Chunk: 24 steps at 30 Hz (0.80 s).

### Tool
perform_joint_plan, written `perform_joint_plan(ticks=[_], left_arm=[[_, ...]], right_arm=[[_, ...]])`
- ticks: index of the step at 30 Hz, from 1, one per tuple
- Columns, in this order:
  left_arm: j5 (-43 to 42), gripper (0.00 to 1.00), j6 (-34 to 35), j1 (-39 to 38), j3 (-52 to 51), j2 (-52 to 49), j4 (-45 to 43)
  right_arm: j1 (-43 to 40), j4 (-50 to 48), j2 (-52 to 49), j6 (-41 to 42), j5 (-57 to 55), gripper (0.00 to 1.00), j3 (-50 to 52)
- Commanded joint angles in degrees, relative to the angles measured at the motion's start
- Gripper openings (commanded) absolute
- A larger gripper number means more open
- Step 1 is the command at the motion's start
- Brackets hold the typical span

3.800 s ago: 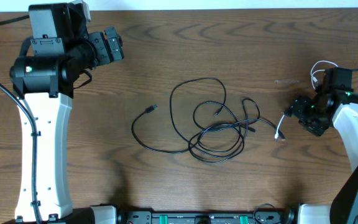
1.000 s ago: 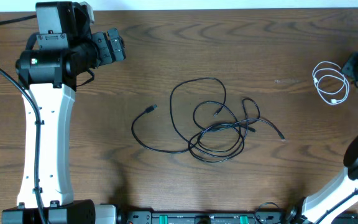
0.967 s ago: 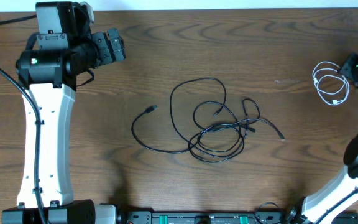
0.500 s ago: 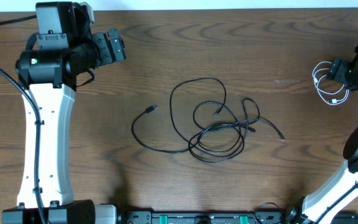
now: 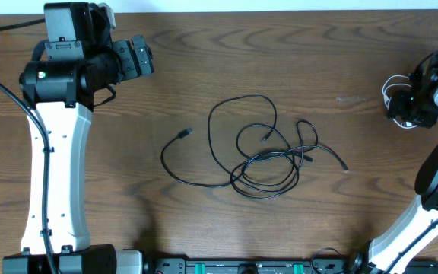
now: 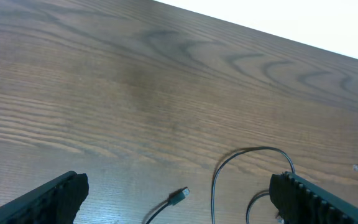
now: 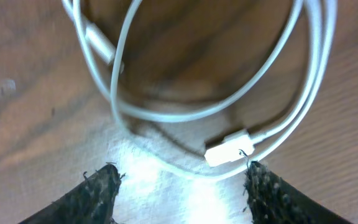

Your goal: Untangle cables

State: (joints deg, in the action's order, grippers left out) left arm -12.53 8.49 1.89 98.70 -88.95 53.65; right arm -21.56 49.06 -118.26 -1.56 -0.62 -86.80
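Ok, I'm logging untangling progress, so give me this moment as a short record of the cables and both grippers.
white cable: loosely coiled at far right, apart from the black ones
black cables: tangled in overlapping loops at centre, plug ends sticking out
left gripper: far left, jaws open, empty
right gripper: close above the white cable, jaws open, gripping nothing
left to do: separate the black cables

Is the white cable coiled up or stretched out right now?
Coiled: the white cable lies in overlapping loops under the open right pincer.
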Motion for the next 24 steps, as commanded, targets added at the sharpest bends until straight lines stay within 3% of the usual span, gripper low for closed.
perform_joint_plan(ticks=[1, 11, 18, 24], left_arm=[[0.35, 0.98, -1.18, 0.28, -0.02, -0.55, 0.11], [0.35, 0.98, -1.2, 0.28, -0.02, -0.55, 0.33], [0.35, 0.98, -1.2, 0.28, -0.02, -0.55, 0.31], [0.33, 0.98, -1.18, 0.28, -0.02, -0.55, 0.33]], right_arm=[[0.76, 0.68, -0.66, 1.31, -0.28, 0.58, -0.39], [1.9, -9.66, -3.78, 1.29, -3.54, 0.54, 2.27], [1.9, -18.51, -6.93, 1.86, -3.76, 0.41, 2.27], [1.79, -30.08, -14.56, 2.05, -4.0, 0.36, 2.27]])
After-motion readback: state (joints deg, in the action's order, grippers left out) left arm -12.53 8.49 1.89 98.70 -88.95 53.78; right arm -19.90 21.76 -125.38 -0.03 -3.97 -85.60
